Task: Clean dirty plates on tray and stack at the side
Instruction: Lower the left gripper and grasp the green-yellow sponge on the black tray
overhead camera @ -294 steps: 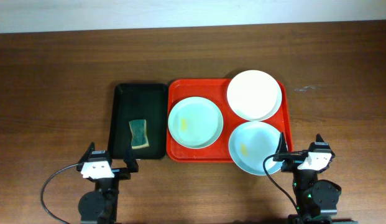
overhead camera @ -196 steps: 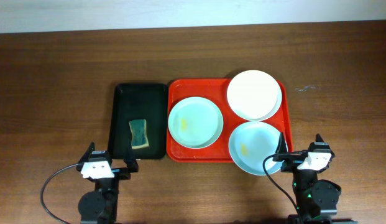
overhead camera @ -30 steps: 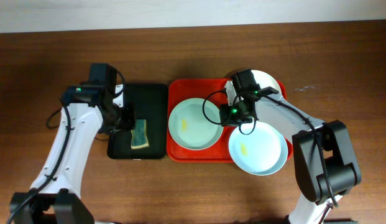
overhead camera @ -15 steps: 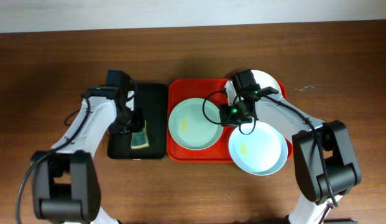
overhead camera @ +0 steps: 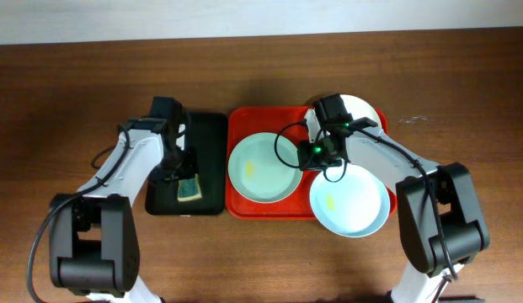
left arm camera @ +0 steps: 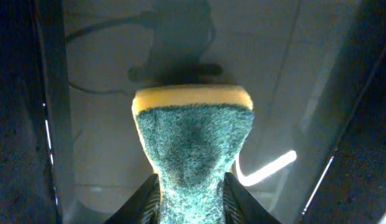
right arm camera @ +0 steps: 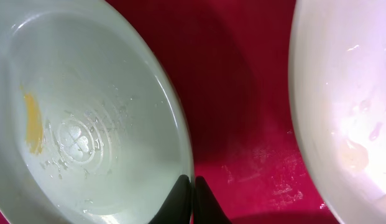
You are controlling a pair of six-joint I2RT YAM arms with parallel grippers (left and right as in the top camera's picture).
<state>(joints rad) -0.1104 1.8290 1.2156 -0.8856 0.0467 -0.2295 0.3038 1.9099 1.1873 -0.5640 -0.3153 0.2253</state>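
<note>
Tabletop (overhead camera: pixel 59 84) of dark wood carries two trays side by side. On the left, the black tray (overhead camera: pixel 209 143) holds a sponge (overhead camera: pixel 189 189) toward its 6 o'clock end, yellow beneath with green scrub on top. The left gripper (left arm camera: pixel 193 202) is narrowed onto it. Its two fingers (left arm camera: pixel 150 199) press the sponge's sides inward, so the pad is pinched at that end.

Just beside the black tray, at its 3 o'clock, lies the red tray (overhead camera: pixel 242 122) with three plates. A pale blue-green plate (overhead camera: pixel 263 167) fills the tray's 9 o'clock half and has a yellowish smear on it. The right gripper (right arm camera: pixel 193 196) stands at that plate's 3 o'clock rim with its fingers squeezed fully together. Whether the rim is caught between them I cannot tell.

The white plate (overhead camera: pixel 366 118) sits at the tray's 1 o'clock corner, partly under the right arm. The second blue-green plate (overhead camera: pixel 354 206) lies at 5 o'clock. It is smeared too, and it overhangs the tray's 6 o'clock edge.
</note>
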